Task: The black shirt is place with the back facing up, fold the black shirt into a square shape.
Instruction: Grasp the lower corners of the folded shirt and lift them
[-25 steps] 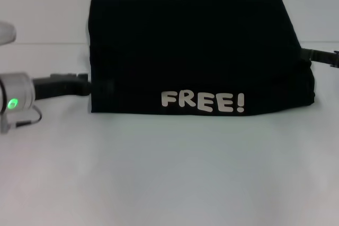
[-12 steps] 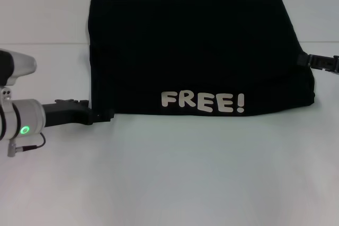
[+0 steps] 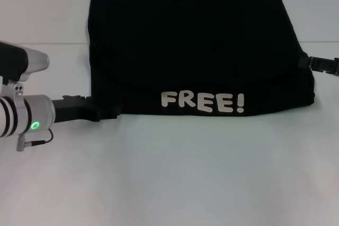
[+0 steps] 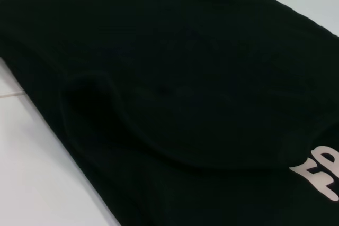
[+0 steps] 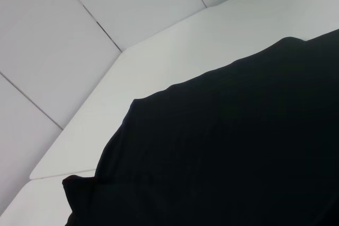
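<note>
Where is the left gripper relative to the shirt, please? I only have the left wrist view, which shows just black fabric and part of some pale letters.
Observer: In the head view, the left gripper is at the near left corner of the black shirt, touching its edge.
Operator: Thanks. And the other arm?
Observer: The right gripper meets the shirt's right edge, about halfway back.
Operator: What is printed on it?
Observer: The lettering reads FREE!, facing up along the near edge.
</note>
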Available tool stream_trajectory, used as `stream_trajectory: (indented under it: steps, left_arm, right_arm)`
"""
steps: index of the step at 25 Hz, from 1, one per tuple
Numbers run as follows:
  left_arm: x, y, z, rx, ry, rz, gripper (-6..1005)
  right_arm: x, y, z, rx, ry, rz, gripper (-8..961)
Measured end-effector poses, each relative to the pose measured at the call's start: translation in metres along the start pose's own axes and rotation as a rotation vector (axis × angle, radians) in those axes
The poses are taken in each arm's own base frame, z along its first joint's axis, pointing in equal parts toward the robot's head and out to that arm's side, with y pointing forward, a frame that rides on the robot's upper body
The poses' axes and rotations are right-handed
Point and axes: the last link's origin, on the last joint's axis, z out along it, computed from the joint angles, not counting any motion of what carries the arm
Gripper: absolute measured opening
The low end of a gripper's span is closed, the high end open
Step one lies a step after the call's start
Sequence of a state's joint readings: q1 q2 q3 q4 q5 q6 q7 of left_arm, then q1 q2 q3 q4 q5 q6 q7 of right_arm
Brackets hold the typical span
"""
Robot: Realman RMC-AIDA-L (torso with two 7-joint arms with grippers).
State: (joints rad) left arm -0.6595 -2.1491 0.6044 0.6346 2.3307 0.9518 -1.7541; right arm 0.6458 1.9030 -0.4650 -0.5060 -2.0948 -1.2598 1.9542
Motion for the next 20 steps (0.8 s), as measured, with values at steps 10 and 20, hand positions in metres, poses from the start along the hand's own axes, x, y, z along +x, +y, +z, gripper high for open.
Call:
stream_trajectory:
  steps: [10, 20]
  left_arm:
    - [-0.001, -0.0029, 0.0047, 0.037, -0.012, -0.002, 826]
    - [0.0003, -0.0024, 0.0062, 0.039, -0.017, -0.001, 457]
  right_arm:
    - [0.0029, -0.0022, -0.0023, 0.005, -0.001, 0.008, 735]
    - [0.0055, -0.0039, -0.004, 0.011, 0.007, 0.009, 734]
